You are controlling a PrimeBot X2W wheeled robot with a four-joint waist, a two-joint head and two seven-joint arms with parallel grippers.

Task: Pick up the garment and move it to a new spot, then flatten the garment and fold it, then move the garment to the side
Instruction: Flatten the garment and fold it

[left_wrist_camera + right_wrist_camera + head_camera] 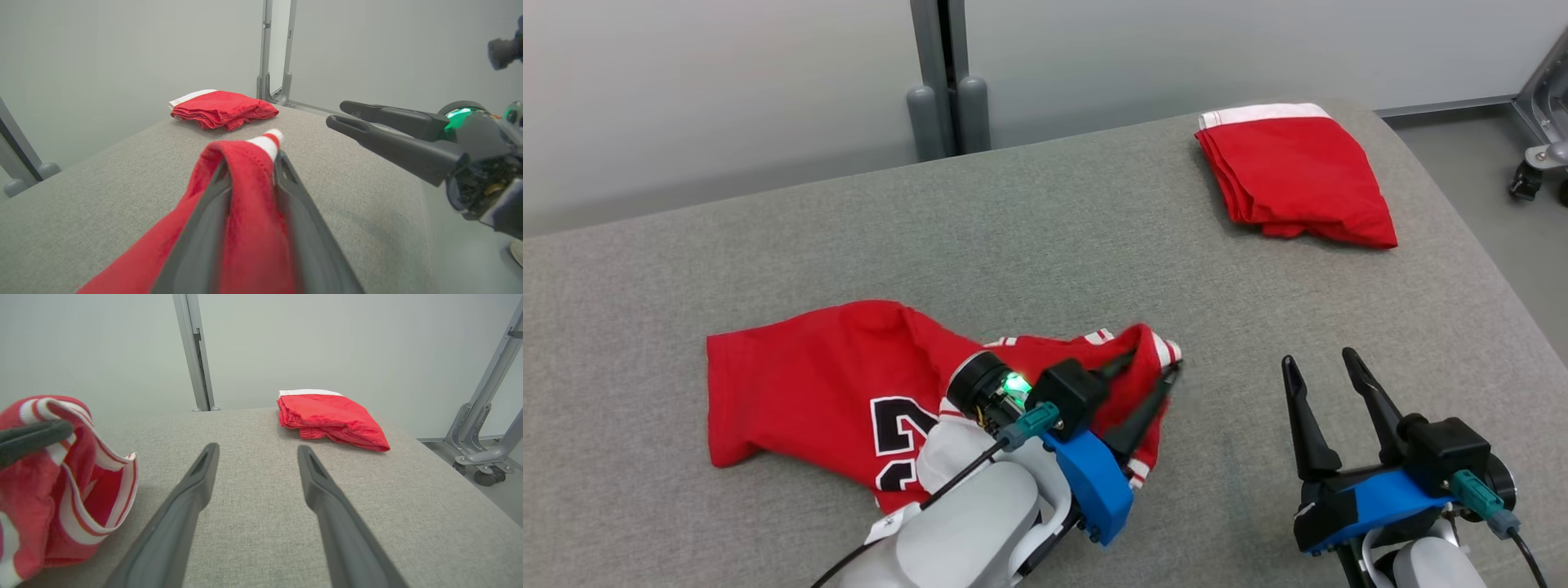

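Behind left forearm (972,531), part of jersey (800,384)

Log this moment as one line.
left end effector: gripping red jersey edge | right end effector: open, empty | folded red garment: far right

Same build on both arms, as I see it from here; left gripper (1152,367) and right gripper (1319,361) each carry two long dark fingers (329,506), tapered, with a slot near the tip; bright blue bracket (1094,482) behind them; black camera block (1070,392); teal plug (1033,420) feeding a thin black cable (964,473); green light (1015,382) at the left wrist; forearm (968,531) pale grey, smooth.
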